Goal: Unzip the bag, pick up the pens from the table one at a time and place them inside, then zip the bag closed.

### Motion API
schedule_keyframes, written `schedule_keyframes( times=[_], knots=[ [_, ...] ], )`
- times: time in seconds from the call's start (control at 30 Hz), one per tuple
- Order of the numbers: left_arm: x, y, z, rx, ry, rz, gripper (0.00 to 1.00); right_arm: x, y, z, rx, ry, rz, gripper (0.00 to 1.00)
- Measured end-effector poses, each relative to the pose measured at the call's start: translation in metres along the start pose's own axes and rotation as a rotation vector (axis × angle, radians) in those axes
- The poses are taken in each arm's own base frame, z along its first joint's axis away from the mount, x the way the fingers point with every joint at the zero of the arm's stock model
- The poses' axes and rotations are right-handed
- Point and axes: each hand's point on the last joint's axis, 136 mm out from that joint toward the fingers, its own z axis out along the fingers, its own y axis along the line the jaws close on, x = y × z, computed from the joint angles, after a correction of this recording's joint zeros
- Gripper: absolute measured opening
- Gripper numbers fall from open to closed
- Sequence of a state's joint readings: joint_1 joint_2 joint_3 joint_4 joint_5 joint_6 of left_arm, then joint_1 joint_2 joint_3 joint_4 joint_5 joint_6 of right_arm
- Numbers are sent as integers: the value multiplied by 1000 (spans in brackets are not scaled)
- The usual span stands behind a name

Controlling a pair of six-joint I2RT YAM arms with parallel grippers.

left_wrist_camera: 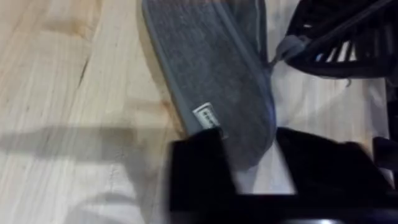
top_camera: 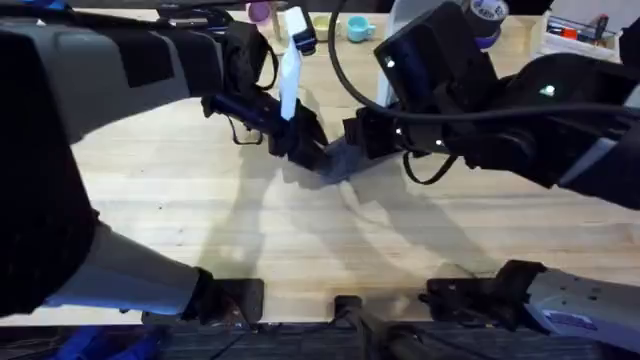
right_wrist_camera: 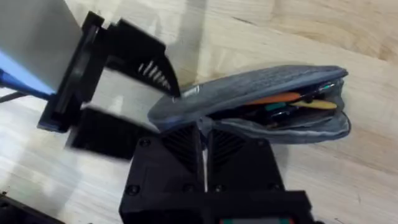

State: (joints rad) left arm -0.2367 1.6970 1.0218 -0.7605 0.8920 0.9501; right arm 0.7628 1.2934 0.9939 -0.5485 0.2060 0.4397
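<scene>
It looked like a robotics lab or test bench. Two black robot arms (top_camera: 450, 110) were mounted over a pale butcher-block table (top_camera: 200, 210), with loose cables (top_camera: 345, 60) across the upper middle of the frame and tape rolls and small containers (top_camera: 358, 28) crowded along the top edge.

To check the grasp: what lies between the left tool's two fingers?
The end of the grey fabric pencil pouch, seen in the left wrist view.

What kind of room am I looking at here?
Probably a robot lab or test bench: two arms work over a pale wooden table on a grey pouch, with cups and supplies at the far edge.
</scene>
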Motion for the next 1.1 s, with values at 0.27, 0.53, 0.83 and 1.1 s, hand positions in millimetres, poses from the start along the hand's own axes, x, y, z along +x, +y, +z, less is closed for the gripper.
schedule_keyframes(
  times=[0.27,0.53,0.83,1.1],
  knots=[
    [-2,3,0,-9,-4,17,44,-2,1,0,-4,-9,2,30],
    [-2,3,0,-10,-8,20,44,-4,-25,3,37,15,51,30],
    [-4,3,0,-10,-16,28,44,-15,-85,5,125,18,109,30],
    [-5,3,1,-10,-14,31,43,-15,-142,15,197,48,223,31]
  ],
)
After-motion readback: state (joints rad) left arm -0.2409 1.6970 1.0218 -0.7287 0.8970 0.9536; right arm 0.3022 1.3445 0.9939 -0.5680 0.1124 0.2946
